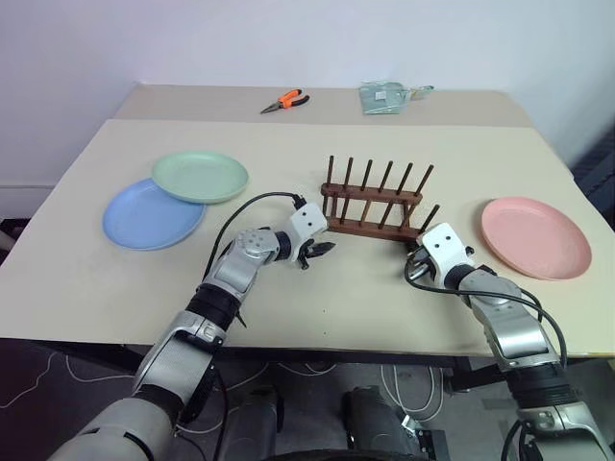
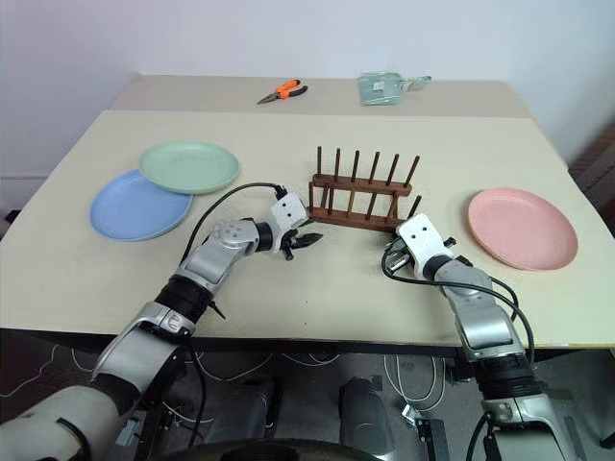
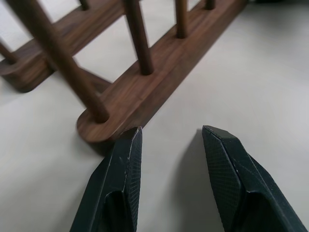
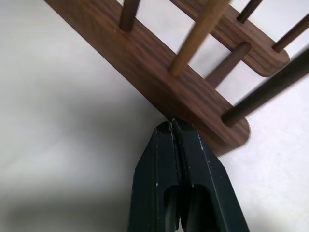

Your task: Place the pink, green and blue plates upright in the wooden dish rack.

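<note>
The wooden dish rack (image 1: 374, 205) stands with nothing in it at the middle of the table. The green plate (image 1: 200, 177) lies flat at the left, its rim overlapping the blue plate (image 1: 149, 216). Flat at the right lies the pink plate (image 1: 535, 237). My left gripper (image 3: 171, 140) is open with nothing between its fingers, just short of the rack's left end (image 3: 96, 130). My right gripper (image 4: 173, 124) is shut, its tips against the rack's near rail (image 4: 193, 104) close to the right end.
Orange-handled pliers (image 1: 284, 100) and a clear green-tinted packet (image 1: 389, 97) lie on the far part of the table (image 1: 317, 288). The near table edge runs just behind both forearms. A dark object shows past the right edge.
</note>
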Available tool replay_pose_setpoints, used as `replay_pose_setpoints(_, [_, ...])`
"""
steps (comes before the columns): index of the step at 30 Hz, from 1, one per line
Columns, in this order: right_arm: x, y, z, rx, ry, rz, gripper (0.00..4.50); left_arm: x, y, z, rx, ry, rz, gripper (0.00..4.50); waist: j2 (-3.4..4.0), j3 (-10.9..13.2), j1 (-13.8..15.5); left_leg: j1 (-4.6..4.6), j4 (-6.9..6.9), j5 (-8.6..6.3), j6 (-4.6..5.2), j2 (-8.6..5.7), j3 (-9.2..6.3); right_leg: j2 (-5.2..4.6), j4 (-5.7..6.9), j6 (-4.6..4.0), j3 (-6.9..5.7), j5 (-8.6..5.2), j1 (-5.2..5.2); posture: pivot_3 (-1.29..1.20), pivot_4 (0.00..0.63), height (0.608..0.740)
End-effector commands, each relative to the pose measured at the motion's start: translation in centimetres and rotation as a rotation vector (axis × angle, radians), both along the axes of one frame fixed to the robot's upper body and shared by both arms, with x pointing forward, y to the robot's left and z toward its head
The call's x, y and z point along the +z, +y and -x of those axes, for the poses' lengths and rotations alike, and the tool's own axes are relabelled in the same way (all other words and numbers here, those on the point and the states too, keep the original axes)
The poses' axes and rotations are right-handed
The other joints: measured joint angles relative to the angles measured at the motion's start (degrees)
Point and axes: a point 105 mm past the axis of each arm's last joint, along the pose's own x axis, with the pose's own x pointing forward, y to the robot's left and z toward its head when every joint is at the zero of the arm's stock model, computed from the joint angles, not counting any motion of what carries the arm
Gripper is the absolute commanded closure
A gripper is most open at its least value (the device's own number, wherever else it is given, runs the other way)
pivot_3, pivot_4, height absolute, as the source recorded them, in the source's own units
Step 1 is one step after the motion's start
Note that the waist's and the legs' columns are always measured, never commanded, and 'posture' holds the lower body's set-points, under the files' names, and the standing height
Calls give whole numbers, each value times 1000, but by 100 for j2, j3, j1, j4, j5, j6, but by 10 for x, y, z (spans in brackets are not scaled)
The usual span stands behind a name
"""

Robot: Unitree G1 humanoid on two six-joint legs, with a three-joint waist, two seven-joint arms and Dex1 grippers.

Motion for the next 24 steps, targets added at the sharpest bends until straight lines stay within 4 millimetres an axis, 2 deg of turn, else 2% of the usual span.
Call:
replay_pose_setpoints(1, [1,-18,6,-43,10,5,4500,-26,23,1,57,66,-67,2518,0,0,8,0,0,0,0,0,0,0,0,0,0,0,0,0,150,740])
replay_pose_setpoints(4, [26,-38,30,-31,-37,-10,3714,-15,11,20,-86,26,-12,2559,7,-3,24,-8,-4,-2,2,-2,-1,-2,0,0,1,2,-4,0,150,740])
replay_pose_setpoints(6, [40,-53,43,-55,-67,43,2720,-8,5,33,-174,0,22,2559,13,0,33,-13,-8,-17,6,-3,-2,-3,-1,10,1,0,-9,0,150,740])
replay_pose_setpoints(9, [46,-77,58,-98,-49,164,1329,2,0,49,-266,-5,67,2559,20,5,11,-21,-8,-29,5,-3,1,-4,-5,7,2,-3,-17,0,150,740])
replay_pose_setpoints(13, [41,-112,61,-205,-5,310,1329,24,-11,64,-377,-16,149,2559,18,17,25,-23,-3,-29,5,1,8,-4,-10,-37,1,-29,-16,0,150,740])
replay_pose_setpoints(16, [32,-129,54,-261,17,391,1329,41,-18,69,-426,-47,192,2559,19,17,25,-25,0,-29,5,3,8,-4,-13,-40,1,-29,-15,0,150,740])
replay_pose_setpoints(19, [27,-141,43,-323,13,389,1329,58,-22,71,-455,-84,232,2559,22,18,15,-25,0,-29,6,2,12,-6,-20,-40,2,-27,-14,0,150,740])
replay_pose_setpoints(22, [22,-149,37,-349,23,397,2176,73,-21,70,-452,-119,261,2559,23,19,31,-27,0,-28,6,1,11,-6,-22,-40,1,-28,-13,0,150,740])
replay_pose_setpoints(24, [25,-149,33,-344,14,396,3195,77,-17,69,-439,-141,255,2559,25,20,29,-28,-3,-29,7,1,10,-6,-23,-38,1,-29,-14,0,150,740])
